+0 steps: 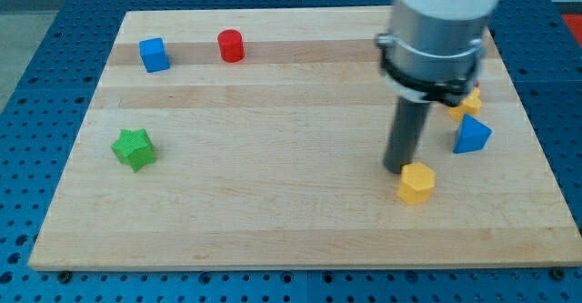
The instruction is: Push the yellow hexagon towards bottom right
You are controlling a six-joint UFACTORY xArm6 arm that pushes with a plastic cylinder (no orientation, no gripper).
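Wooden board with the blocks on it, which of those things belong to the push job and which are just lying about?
In the job: yellow hexagon; my tip, touching its upper left side.

Lying about: blue cube; red cylinder; green star; blue triangle block; another yellow block, partly hidden behind the arm.

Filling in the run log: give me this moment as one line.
task: push yellow hexagon bottom right | my tip: touching its upper-left side | blue block: to its upper right
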